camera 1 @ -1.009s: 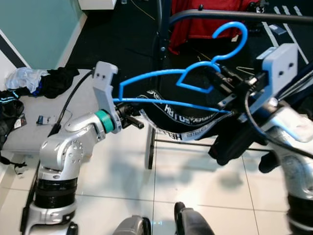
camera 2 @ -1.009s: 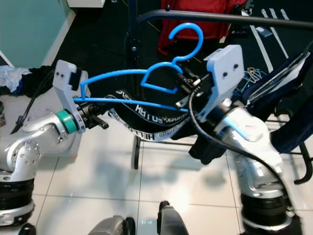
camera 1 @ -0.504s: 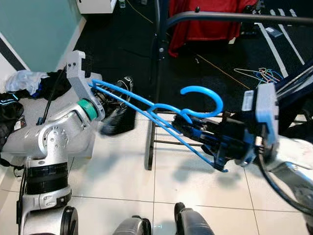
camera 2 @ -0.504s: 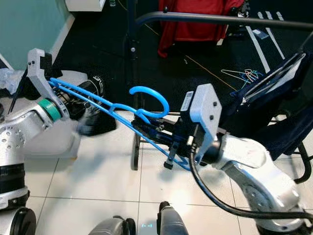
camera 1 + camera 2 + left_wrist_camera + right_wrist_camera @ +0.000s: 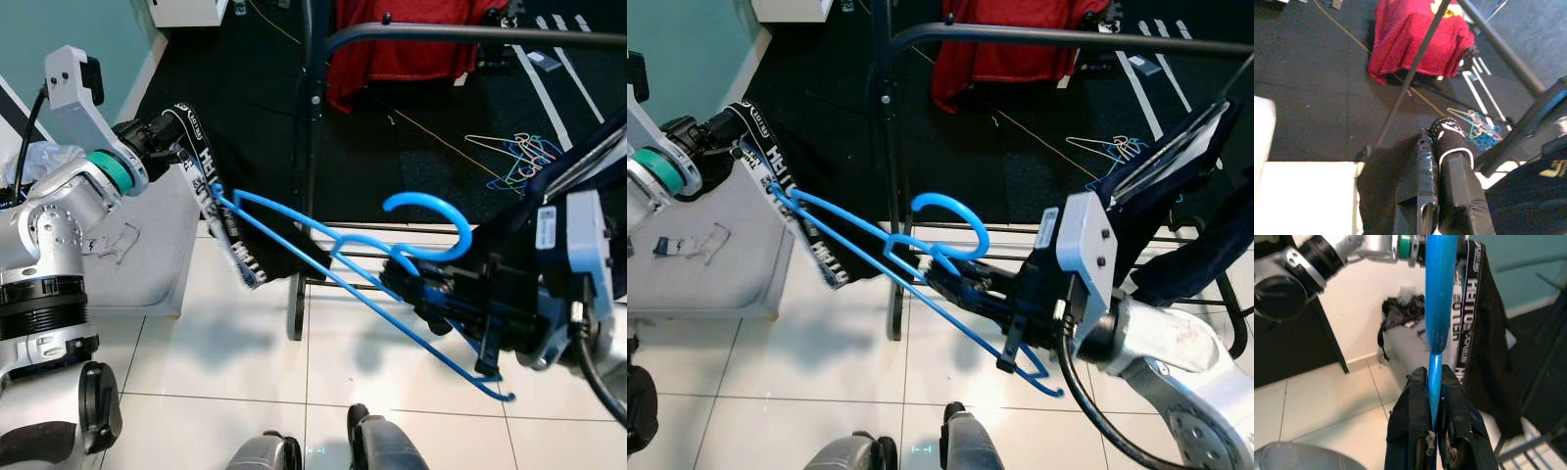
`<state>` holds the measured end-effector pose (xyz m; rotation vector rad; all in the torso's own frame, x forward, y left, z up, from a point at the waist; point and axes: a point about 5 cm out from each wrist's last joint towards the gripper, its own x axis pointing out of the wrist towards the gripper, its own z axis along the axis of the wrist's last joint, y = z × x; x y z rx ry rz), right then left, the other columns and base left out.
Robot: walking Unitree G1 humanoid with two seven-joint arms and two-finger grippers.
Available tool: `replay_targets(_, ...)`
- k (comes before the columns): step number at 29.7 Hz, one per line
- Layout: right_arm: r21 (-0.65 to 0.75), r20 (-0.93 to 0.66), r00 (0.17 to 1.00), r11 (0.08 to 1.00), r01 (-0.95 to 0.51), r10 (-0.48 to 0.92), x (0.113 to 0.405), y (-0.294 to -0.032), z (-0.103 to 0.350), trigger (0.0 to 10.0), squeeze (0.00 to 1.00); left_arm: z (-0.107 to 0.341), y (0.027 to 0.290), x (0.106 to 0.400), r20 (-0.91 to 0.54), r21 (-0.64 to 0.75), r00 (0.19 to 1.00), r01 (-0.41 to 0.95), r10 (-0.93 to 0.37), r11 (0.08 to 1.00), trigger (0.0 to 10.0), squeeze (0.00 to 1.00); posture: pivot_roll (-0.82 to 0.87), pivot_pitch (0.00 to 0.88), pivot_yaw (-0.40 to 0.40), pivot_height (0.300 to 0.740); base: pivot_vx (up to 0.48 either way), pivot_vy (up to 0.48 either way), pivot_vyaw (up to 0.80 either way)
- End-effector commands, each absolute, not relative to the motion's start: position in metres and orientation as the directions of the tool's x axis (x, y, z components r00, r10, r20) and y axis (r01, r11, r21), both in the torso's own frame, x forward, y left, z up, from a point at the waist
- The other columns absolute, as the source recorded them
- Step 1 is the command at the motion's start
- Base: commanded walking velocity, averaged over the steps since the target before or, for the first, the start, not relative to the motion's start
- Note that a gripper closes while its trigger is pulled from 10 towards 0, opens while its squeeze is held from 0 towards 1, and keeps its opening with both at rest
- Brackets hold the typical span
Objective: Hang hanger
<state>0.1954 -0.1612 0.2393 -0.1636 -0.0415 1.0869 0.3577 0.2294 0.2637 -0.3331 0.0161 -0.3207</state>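
Note:
A blue plastic hanger (image 5: 323, 259) slants low in front of me, its hook (image 5: 431, 211) pointing up. The right gripper (image 5: 409, 286) is shut on it near the neck; in the right wrist view the two fingers (image 5: 1410, 416) pinch the blue bar (image 5: 1436, 308). A black garment with a white lettered band (image 5: 220, 211) hangs from my left gripper at the hanger's far left end. My left gripper (image 5: 165, 135) is shut on the garment's top, up at the left, and the lettered band is pinched between its fingers. The dark rack rail (image 5: 470, 32) runs across the top, well above the hook.
A red garment (image 5: 411, 44) is draped over something behind the rack. A dark navy garment (image 5: 1185, 186) hangs at the right. Several coloured hangers (image 5: 514, 157) lie on the black floor. A white platform (image 5: 147, 245) with clothes sits at the left, and the rack's upright post (image 5: 306, 147) stands mid-frame.
The hanger has come down from near the rail and now slants low. The left gripper has pulled the black garment up and to the left; the right gripper has shifted right and lower.

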Motion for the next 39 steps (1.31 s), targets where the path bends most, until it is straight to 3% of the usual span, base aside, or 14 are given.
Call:
replay_targets(1,-0.182,-0.053,0.518,0.501,-0.846,0.854,0.197,-0.166,0.239,10.0,0.0,0.262,0.234,0.357,0.028,-0.297,0.953,0.295,-0.301,0.908,0.0,0.0,-0.17,0.117,0.101,0.74,0.0,0.0,0.0)
replay_targets(7,-0.206,0.042,0.597,0.592,-0.779,0.801,0.208,-0.169,0.252,10.0,0.0,0.248,0.222,0.357,-0.017,-0.266,0.953,0.288,-0.304,0.92,0.0,0.0,-0.16,0.115,0.1,0.74,0.0,0.0,0.0)
replay_targets(14,-0.22,0.269,0.732,0.78,-0.586,0.626,0.232,-0.163,0.278,10.0,0.0,0.219,0.175,0.341,-0.096,-0.123,0.915,0.38,-0.392,0.917,0.0,0.0,-0.15,0.12,0.101,0.74,0.0,0.0,0.0)
replay_targets(16,-0.22,0.269,0.732,0.78,-0.586,0.626,0.232,-0.163,0.278,10.0,0.0,0.219,0.175,0.341,-0.096,-0.123,0.915,0.38,-0.392,0.917,0.0,0.0,-0.15,0.12,0.101,0.74,0.0,0.0,0.0)
replay_targets(19,-0.192,0.301,0.789,0.845,-0.499,0.535,0.24,-0.153,0.271,10.0,0.0,0.219,0.153,0.325,-0.065,-0.094,0.87,0.483,-0.489,0.871,0.0,0.0,-0.15,0.12,0.099,0.74,0.0,0.0,0.0)
replay_targets(21,-0.143,0.269,0.873,0.914,-0.38,0.406,0.246,-0.145,0.248,10.0,0.0,0.22,0.133,0.304,-0.005,-0.017,0.816,0.578,-0.579,0.816,0.0,0.0,-0.14,0.122,0.093,0.74,0.0,0.0,0.0)
replay_targets(24,-0.09,0.229,0.929,0.957,-0.276,0.29,0.248,-0.142,0.226,10.0,0.0,0.219,0.121,0.292,0.076,0.082,0.822,0.559,-0.564,0.825,0.0,0.0,-0.14,0.123,0.092,0.74,0.0,0.0,0.0)
replay_targets(26,-0.09,0.229,0.929,0.957,-0.276,0.29,0.248,-0.142,0.226,10.0,0.0,0.219,0.121,0.292,0.076,0.082,0.822,0.559,-0.564,0.825,0.0,0.0,-0.14,0.123,0.092,0.74,0.0,0.0,0.0)
replay_targets(27,-0.087,0.218,0.944,0.969,-0.232,0.246,0.248,-0.141,0.22,10.0,0.0,0.217,0.117,0.289,0.107,0.087,0.839,0.527,-0.534,0.845,10.0,0.0,-0.15,0.12,0.089,0.74,0.0,0.0,0.0)
replay_targets(33,-0.097,0.204,0.973,0.991,-0.087,0.105,0.248,-0.149,0.212,10.0,0.0,0.212,0.111,0.279,0.164,0.031,0.867,0.473,-0.471,0.881,10.0,0.0,-0.15,0.112,0.065,0.74,0.0,0.0,0.0)
replay_targets(39,-0.136,0.239,0.971,0.99,0.034,-0.001,0.251,-0.163,0.215,10.0,0.0,0.21,0.129,0.278,0.165,-0.013,0.923,0.354,-0.347,0.935,10.0,0.0,-0.15,0.101,0.024,0.74,0.0,0.0,0.0)
